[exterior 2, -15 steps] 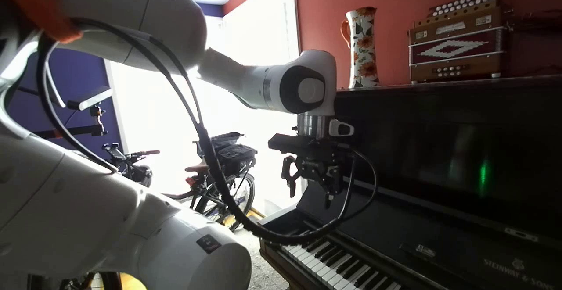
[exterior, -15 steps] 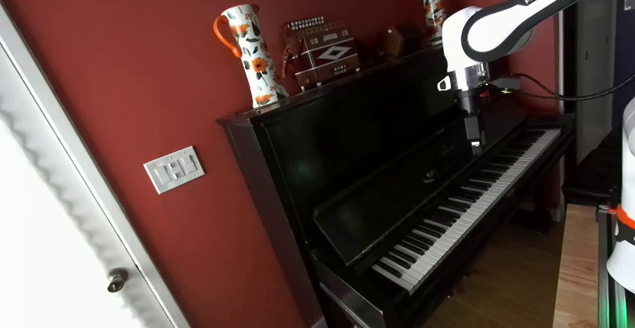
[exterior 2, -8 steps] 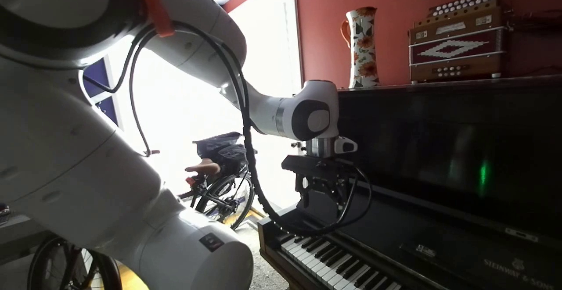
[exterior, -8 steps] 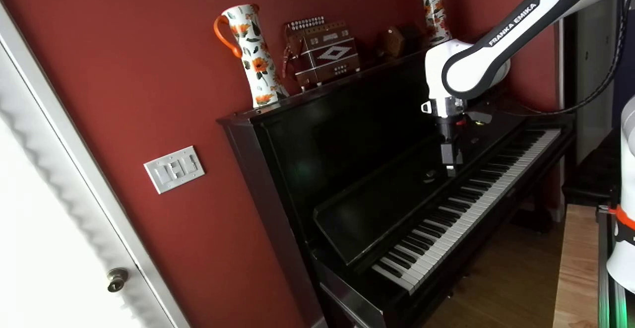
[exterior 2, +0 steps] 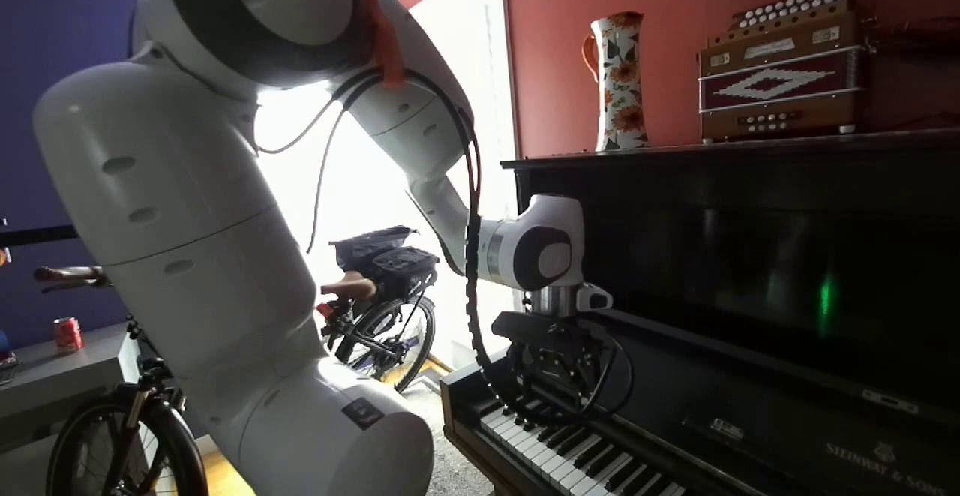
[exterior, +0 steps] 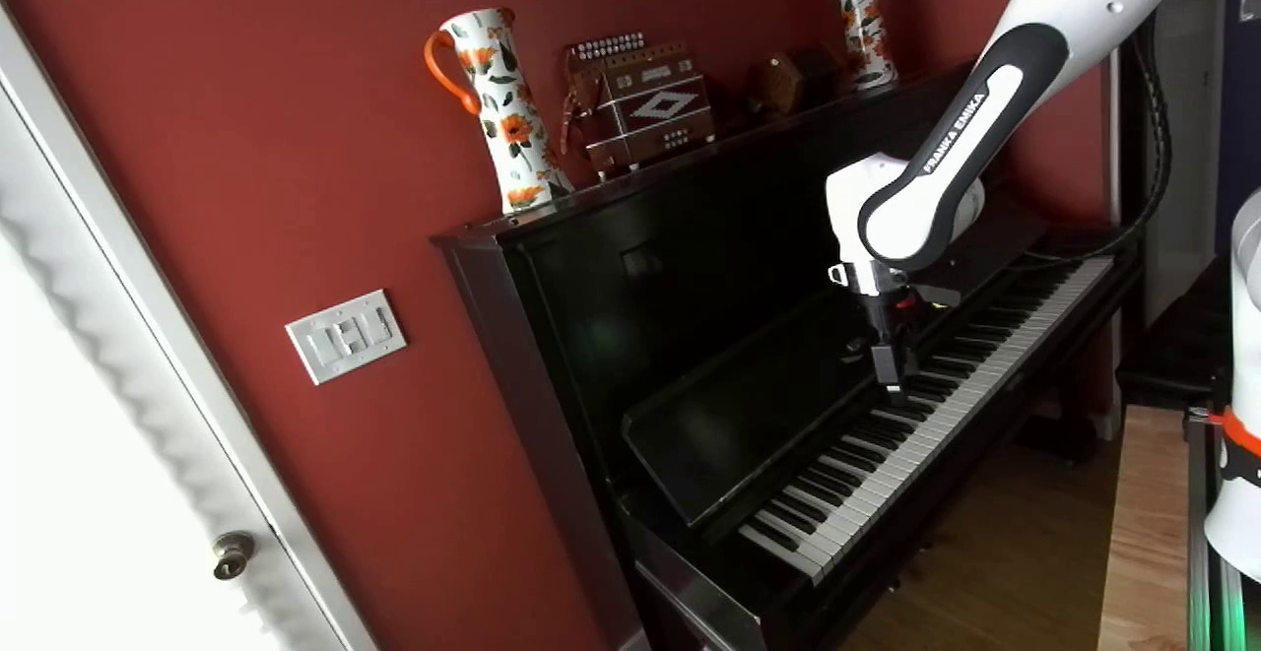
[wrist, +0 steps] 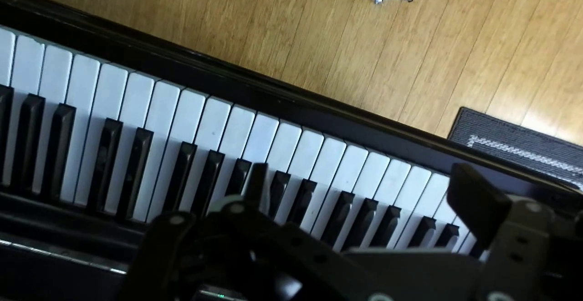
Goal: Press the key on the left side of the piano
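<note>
In an exterior view, keys (exterior: 931, 431) of the upright piano (exterior: 709, 316) are seen below the Robotiq gripper (exterior: 895, 393); in an exterior view, a floral pitcher (exterior 2: 622, 83) above it; in the wrist view, keys framed between its parted fingers (wrist: 476, 205).

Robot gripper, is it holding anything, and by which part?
Nothing: the wrist view shows the gripper open, with piano keys visible through the gap between its jaws.

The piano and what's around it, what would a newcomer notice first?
Probably the big black piano, standing before a red wall. Next, the white robot arm angled down toward it, its open gripper over the keys in the wrist view. Then the orange-handled flowered jug on top of the piano, beside a brown accordion.
</note>
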Motion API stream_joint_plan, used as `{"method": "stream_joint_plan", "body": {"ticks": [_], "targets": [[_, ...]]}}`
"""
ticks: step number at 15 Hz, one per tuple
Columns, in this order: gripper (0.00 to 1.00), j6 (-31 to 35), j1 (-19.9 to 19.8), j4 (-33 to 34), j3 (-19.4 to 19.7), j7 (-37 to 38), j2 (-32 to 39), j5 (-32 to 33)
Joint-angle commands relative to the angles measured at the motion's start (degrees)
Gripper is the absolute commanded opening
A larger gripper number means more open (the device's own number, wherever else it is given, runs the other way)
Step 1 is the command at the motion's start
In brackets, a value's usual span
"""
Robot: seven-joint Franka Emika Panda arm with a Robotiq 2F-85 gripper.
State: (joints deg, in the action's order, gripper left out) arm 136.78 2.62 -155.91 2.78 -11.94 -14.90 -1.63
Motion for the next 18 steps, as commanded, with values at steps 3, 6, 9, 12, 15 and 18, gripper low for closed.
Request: {"method": "stream_joint_plan", "body": {"ticks": [3, 6, 9, 12, 15, 18], "targets": [[1.00, 1.82, -0.09, 0.28, -0.60, -0.42, 3.70, -0.35], [1.00, 1.93, -0.05, 0.78, -0.65, -0.46, 4.48, -0.41], [1.00, 4.54, 0.37, 1.18, -0.02, -2.42, 7.54, -2.95], [1.00, 11.14, 0.17, 0.77, 0.34, -3.80, 11.37, -5.98], [0.97, 15.80, -0.09, 0.98, 0.00, -6.23, 15.06, -9.48], [0.69, 18.49, -1.11, 1.27, -0.64, -7.61, 18.16, -10.92]]}}
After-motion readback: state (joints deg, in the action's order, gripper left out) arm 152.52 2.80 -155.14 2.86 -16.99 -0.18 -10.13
